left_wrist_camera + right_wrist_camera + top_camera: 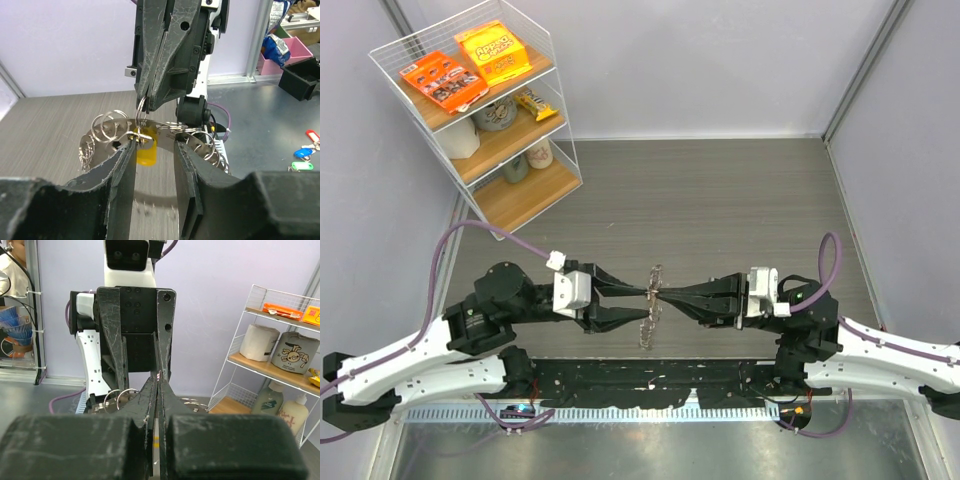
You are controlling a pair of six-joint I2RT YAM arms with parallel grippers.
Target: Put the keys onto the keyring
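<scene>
Keyring (651, 300): held up off the bench (720, 200), on edge, right at the tips of the left gripper (643, 305). In the left wrist view its chain-like rim (107, 127) runs across both of that gripper's fingertips.
Left gripper (155, 142): jaws stand well apart. The rim touches each tip, but I cannot tell whether it is clamped or only resting there.
Yellow key (146, 152): hangs from the rim in the gap between the left gripper's fingers, just past their tips.
Silver key: cannot be picked out among the small rings.
Right gripper (662, 295): directly opposite the left gripper, tip to tip. Its jaws are pressed together (142, 102) on a small silver loop at the keyring's rim, just above the left gripper's gap. In its own wrist view the tips (157, 382) meet with only a thin sliver between them.
Shelf rack (525, 195): well away from the left gripper, at the bench's far left corner.
</scene>
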